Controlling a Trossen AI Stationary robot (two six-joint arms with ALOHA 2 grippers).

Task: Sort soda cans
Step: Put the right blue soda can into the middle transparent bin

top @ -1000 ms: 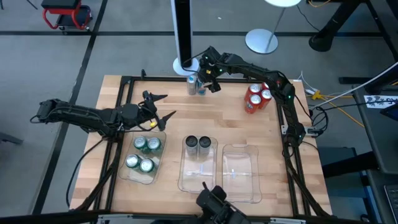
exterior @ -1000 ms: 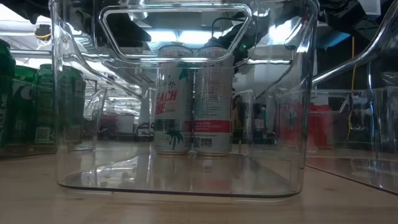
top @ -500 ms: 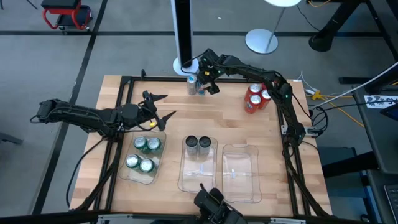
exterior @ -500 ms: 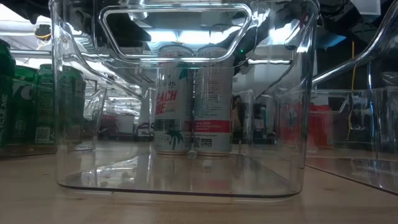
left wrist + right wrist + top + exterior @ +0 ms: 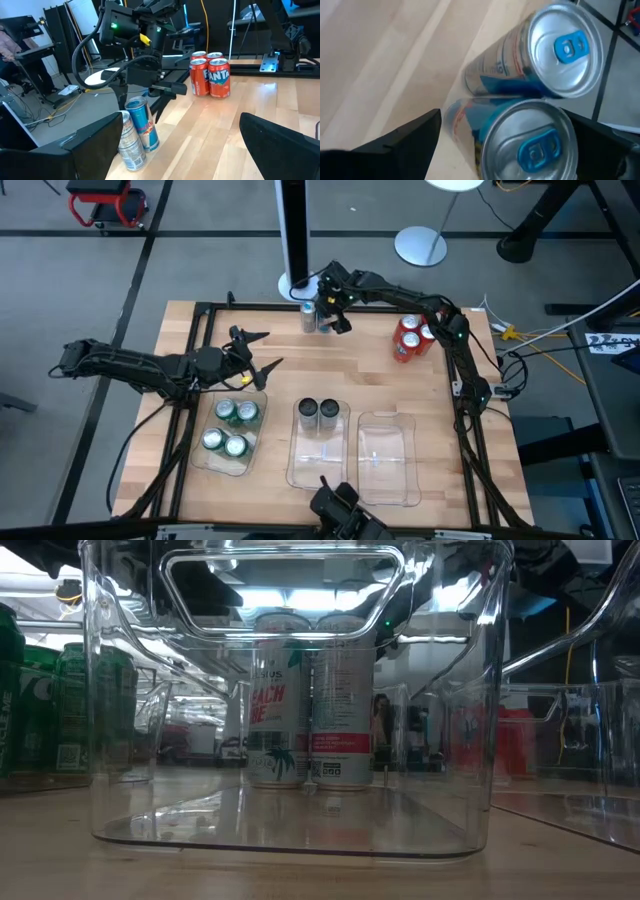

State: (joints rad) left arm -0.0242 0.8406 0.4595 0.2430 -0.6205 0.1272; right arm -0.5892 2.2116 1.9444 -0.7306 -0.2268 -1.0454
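Note:
Two silver-and-blue soda cans (image 5: 315, 316) stand upright side by side at the table's far edge. My right gripper (image 5: 515, 145) hangs open above them, slanting down, with one finger on each side of the nearer can's top (image 5: 530, 142); it touches neither can. Four red cans (image 5: 411, 338) stand at the far right. Several green cans (image 5: 230, 428) fill the left clear tray (image 5: 200, 460). Two silver-grey cans (image 5: 318, 412) stand in the middle tray (image 5: 318, 465). My left gripper (image 5: 258, 352) waits open above the table, just beyond the left tray.
An empty clear tray (image 5: 388, 460) stands at the near right. A black frame rail (image 5: 250, 307) runs along the table's far edge just behind the two cans. Bare wood lies between the trays and the far cans.
My right gripper has come down a little over the two cans at the far edge, still open. The cans have not moved.

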